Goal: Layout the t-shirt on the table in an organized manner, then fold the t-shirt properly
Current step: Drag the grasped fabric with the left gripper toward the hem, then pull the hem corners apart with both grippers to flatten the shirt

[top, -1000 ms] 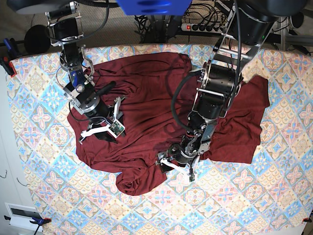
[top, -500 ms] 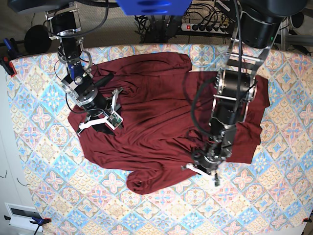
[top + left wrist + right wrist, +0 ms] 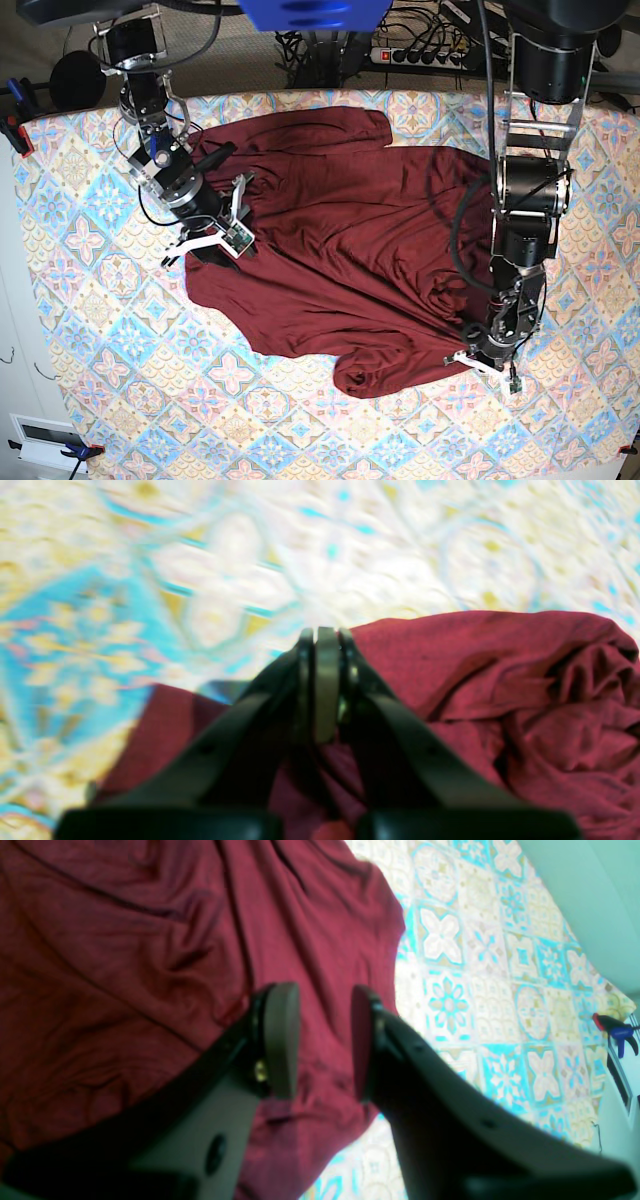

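Pinching the t-shirt hem at lower right, the left gripper is clamped tight; the base and wrist views reveal the right gripper parted, empty.

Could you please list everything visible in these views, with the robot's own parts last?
t-shirt: one, dark maroon, spread rumpled across the table's middle.
table: one, pastel blue, pink and cream tiled cloth, beneath everything.
clamp: two, blue and red, at the table's edge.
power strip: one, white, on the floor beyond the table.
left gripper: one, black, shut on the t-shirt's edge.
right gripper: one, black, open over the t-shirt.
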Controlling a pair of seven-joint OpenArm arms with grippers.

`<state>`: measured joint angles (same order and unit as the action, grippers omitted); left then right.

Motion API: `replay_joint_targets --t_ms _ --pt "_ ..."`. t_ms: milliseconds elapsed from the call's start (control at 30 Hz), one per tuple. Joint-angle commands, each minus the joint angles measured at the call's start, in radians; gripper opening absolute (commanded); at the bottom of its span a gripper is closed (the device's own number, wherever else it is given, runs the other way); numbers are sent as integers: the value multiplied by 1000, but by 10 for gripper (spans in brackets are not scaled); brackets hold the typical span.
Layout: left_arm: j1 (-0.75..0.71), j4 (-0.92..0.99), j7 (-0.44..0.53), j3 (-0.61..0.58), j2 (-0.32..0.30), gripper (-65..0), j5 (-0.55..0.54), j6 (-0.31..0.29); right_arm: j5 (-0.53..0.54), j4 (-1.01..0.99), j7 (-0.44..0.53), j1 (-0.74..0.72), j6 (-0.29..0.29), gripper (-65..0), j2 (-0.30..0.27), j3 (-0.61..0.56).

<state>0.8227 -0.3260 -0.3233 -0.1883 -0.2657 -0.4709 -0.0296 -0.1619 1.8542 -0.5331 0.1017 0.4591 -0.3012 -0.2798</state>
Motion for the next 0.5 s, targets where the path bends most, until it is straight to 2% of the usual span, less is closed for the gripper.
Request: replay_joint_targets --t_ms 0,133,200,400,467 --pt "39 -15 23 -4 1 -650 2 -5 3 -15 18 -23 -10 -478 -5 3" --pt "10 -46 14 -4 6 -650 7 -6 5 -156 18 -155 -10 -477 -5 -2" --pt "-9 -84 -13 -4 6 -646 5 -6 6 -270 18 -250 -9 -476 -5 -46" --pt "-33 -157 -40 -3 6 -499 1 -3 8 -566 26 -543 -7 -476 -2 -160" --pt "-33 -158 -40 -3 6 -455 1 -3 8 -655 40 -620 28 -476 35 -189"
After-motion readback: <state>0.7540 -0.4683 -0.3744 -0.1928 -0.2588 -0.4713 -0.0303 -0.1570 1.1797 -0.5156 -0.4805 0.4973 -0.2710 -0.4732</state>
